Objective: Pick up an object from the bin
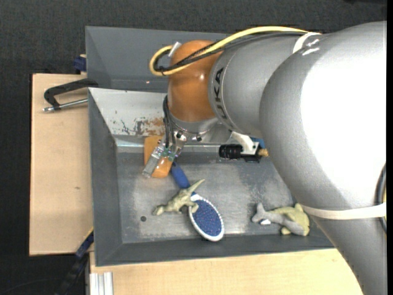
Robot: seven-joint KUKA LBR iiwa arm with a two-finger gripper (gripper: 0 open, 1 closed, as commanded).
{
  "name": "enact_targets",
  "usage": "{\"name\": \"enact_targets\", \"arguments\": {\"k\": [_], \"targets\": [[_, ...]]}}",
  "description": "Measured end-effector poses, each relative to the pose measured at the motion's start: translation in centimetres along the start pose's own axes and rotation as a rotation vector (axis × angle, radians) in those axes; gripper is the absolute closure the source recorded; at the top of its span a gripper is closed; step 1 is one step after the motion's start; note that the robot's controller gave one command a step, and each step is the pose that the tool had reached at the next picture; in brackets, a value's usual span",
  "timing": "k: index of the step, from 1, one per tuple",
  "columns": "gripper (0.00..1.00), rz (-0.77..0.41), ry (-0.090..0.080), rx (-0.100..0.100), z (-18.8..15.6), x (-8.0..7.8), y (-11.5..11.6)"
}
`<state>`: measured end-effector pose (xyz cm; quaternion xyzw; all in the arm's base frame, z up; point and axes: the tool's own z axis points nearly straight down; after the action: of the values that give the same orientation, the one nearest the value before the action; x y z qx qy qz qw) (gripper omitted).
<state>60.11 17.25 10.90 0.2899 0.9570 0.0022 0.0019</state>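
Down in the camera view, the hand (pixel 158 160) sits low at the back left of the grey metal bin (pixel 103 183), right against a small orange block (pixel 151 149) that leans near the rear wall; the hand overlaps the block's right side, and whether it is released or clenched on it cannot be told. Just in front of the block starts the blue handle of a white oval brush with blue bristles (pixel 206 219), running towards the front of the bin. Touching that brush on its left lies a tan toy dinosaur (pixel 177 203). Well apart, in the front right corner, lies a grey-and-tan soft toy shark (pixel 284 219). The big grey arm (pixel 295 115) with its orange wrist cover (pixel 190 91) and yellow cable (pixel 245 35) hides the bin's right rear part.
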Motion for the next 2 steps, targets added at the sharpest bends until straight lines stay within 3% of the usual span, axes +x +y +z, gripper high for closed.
{"name": "enact_targets", "arguments": {"k": [1, 2], "targets": [[0.0, 0.102, 0.002, 0.002, 3.76, -0.43, -0.8], [0.0, 0.099, 0.001, 0.001, 3.6, -0.44, -0.62]]}}
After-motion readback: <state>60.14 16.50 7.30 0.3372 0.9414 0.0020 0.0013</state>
